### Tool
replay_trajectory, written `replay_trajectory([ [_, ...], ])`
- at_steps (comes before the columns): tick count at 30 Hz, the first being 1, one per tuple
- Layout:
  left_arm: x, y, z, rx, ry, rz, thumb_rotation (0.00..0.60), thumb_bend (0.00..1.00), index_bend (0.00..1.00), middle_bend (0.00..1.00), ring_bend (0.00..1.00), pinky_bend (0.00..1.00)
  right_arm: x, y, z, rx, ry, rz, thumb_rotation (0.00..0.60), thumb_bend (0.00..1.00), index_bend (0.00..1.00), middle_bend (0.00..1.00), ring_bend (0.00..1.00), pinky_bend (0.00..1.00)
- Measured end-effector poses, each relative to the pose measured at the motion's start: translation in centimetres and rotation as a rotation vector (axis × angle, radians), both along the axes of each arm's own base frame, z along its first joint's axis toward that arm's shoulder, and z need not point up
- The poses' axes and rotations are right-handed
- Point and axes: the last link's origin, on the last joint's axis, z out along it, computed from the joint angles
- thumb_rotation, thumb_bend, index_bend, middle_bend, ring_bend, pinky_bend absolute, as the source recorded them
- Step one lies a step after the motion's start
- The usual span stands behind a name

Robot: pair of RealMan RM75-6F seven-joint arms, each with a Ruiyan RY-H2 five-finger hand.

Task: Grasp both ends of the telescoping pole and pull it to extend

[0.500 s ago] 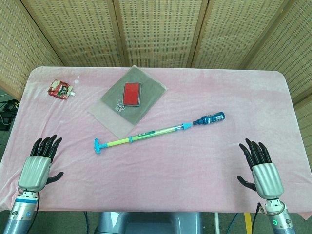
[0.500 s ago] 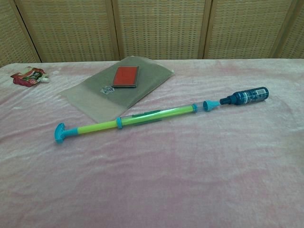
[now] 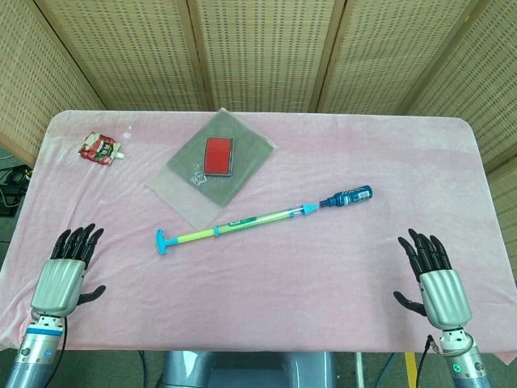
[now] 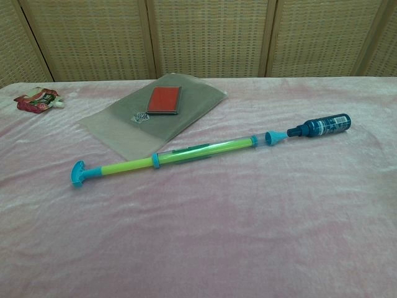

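Seen only in head view: left hand (image 3: 60, 279) lower left, right hand (image 3: 436, 287) lower right, both spread, empty, well clear of telescoping pole (image 3: 242, 221).

A robot test station indoors: pink cloth-covered table (image 3: 323, 275) set before woven-panel folding screens (image 3: 258, 48).

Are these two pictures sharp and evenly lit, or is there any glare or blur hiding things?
Head view: even, soft light, no glare; the telescoping pole and both open hands, left hand and right hand, look sharp. Chest view: also sharp, with faint shadows under the pole and a dull sheen on the plastic bag; no hands show.
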Motion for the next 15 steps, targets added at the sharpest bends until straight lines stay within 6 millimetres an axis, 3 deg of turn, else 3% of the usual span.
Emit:
replay_trajectory([
  [7, 0.1, 0.2, 0.0, -0.002, -0.007, 0.008, 0.6, 0.07, 0.0, 0.0, 0.0, 0.0, -0.1, -0.1, 0.2, -0.003, -0.007, -0.004, 0.6, 0.19, 0.04, 0.0, 0.0, 0.0],
  [9, 0.2, 0.4, -0.1, 0.001, -0.013, 0.01, 0.6, 0.08, 0.0, 0.01, 0.03, 0.07, -0.1, -0.1, 0.3, -0.004, -0.009, -0.006, 0.6, 0.19, 0.04, 0.0, 0.0, 0.0],
  [10, 0.2, 0.6, -0.1, 0.003, -0.015, 0.011, 0.6, 0.08, 0.0, 0.08, 0.11, 0.18, -0.2, -0.1, 0.3, -0.004, -0.011, -0.008, 0.6, 0.19, 0.04, 0.0, 0.0, 0.0],
  [11, 0.3, 0.7, -0.1, 0.005, -0.014, 0.012, 0.6, 0.09, 0.03, 0.2, 0.24, 0.32, -0.2, -0.1, 0.4, -0.004, -0.013, -0.008, 0.6, 0.19, 0.04, 0.0, 0.0, 0.0],
  [13, 0.4, 1.1, 0.0, 0.013, 0.001, 0.015, 0.6, 0.11, 0.13, 0.45, 0.46, 0.51, -0.1, -0.1, 0.4, -0.003, -0.019, -0.007, 0.6, 0.19, 0.04, 0.0, 0.0, 0.0],
  [15, 0.7, 1.8, 0.0, 0.025, 0.028, 0.016, 0.6, 0.14, 0.23, 0.62, 0.6, 0.62, -0.1, -0.1, 0.4, -0.001, -0.017, -0.007, 0.6, 0.19, 0.04, 0.0, 0.0, 0.0],
])
